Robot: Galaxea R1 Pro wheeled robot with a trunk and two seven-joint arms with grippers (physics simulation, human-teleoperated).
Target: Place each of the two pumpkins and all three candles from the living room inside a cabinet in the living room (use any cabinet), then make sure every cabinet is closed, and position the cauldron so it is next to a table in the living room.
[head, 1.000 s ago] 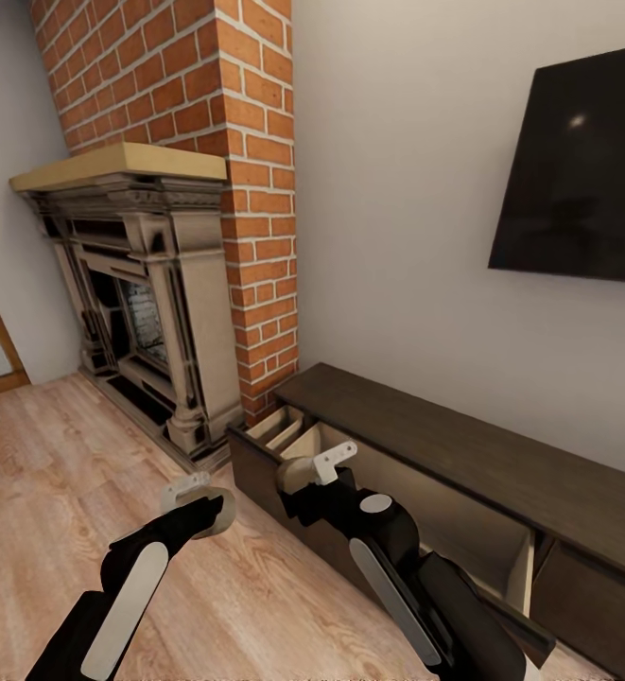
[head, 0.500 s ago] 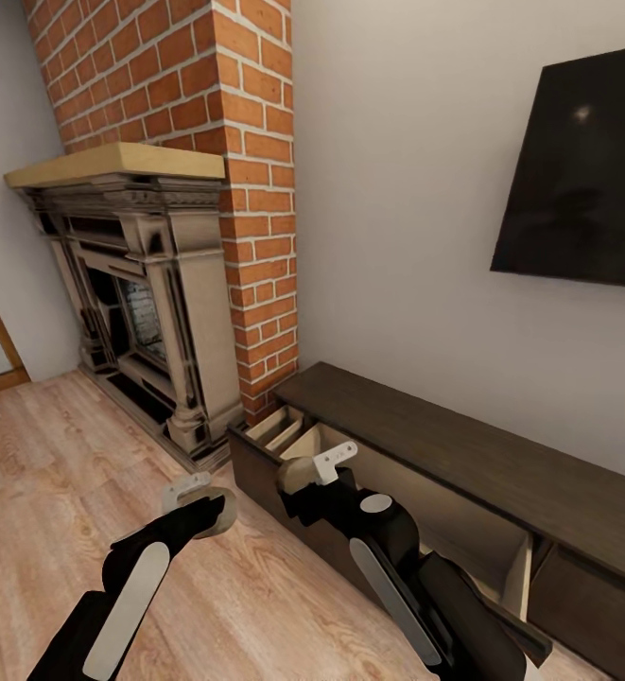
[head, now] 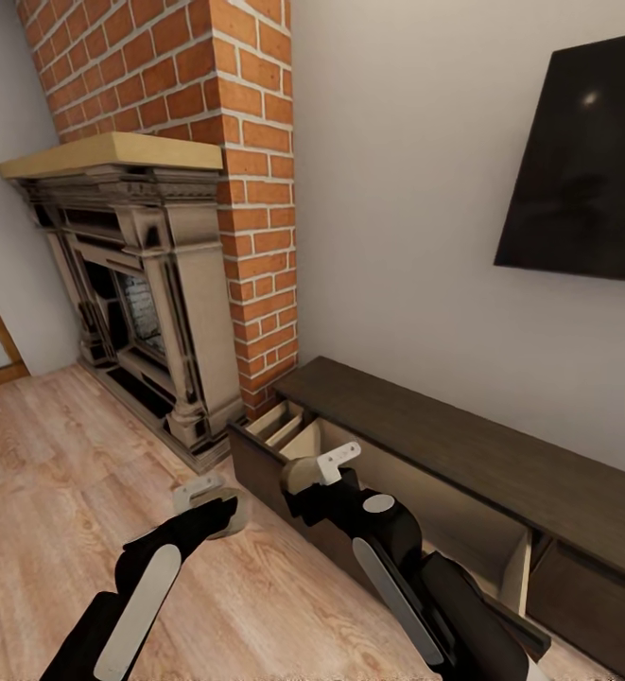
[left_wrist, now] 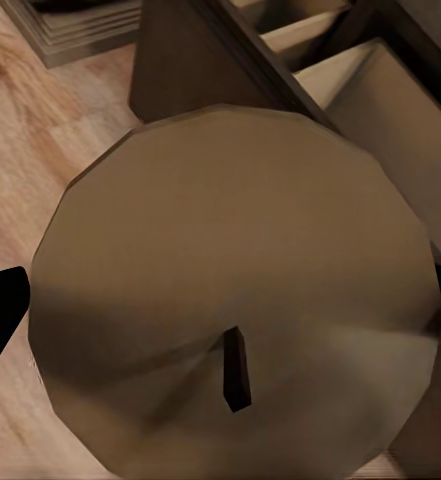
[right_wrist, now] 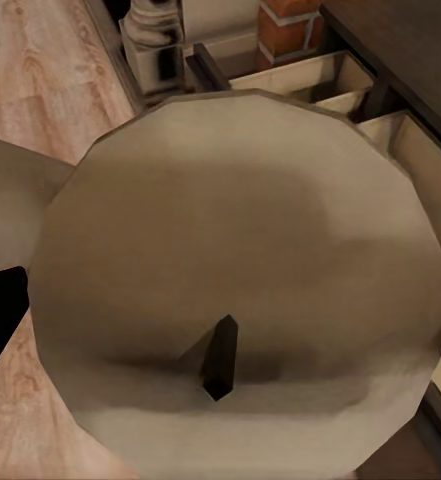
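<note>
Now my left gripper holds a candle above the floor, the open cabinet at two o'clock. My right gripper, nearer, holds another candle at the open drawer's front edge.

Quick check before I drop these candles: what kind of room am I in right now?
Most likely a living room: a brick-backed fireplace with a mantel, a dark flat screen on the wall, and a long low dark-brown cabinet below it with its drawer pulled open, all on a wood floor.
</note>
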